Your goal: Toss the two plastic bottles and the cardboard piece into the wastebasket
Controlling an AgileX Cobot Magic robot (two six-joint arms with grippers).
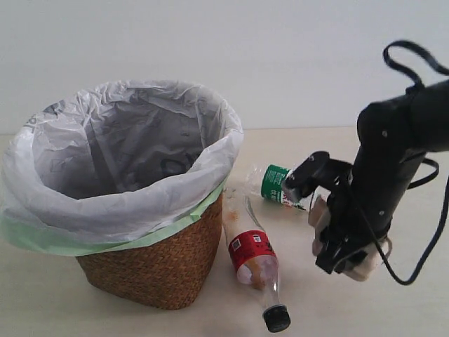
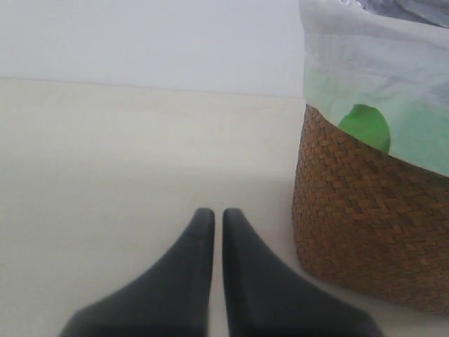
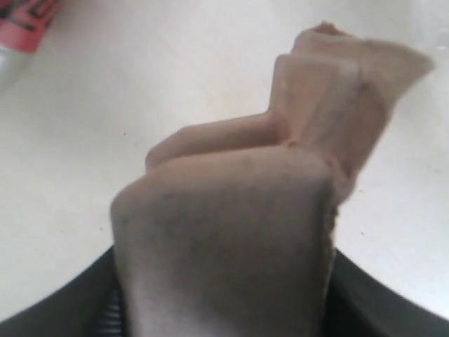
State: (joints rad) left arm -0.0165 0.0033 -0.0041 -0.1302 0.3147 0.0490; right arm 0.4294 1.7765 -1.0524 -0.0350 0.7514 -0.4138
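The brown wicker wastebasket [image 1: 151, 270] with its white bag stands at the left. Beside it lies the red-label bottle [image 1: 252, 256], black cap toward the front. The green-label bottle [image 1: 273, 184] lies behind it, partly hidden by my right arm. My right gripper [image 1: 344, 249] points down at the table, shut on the beige cardboard piece [image 1: 319, 217]. In the right wrist view the cardboard piece [image 3: 238, 210] fills the space between the black fingers [image 3: 379, 302], and the red label [image 3: 21, 28] shows in a corner. My left gripper [image 2: 218, 217] is shut and empty, raised beside the wastebasket [image 2: 365, 225].
The pale tabletop [image 1: 393, 309] extends around the right arm and in front of the bottles. A black cable [image 1: 421, 260] loops from the right arm down near the table. A white wall stands behind.
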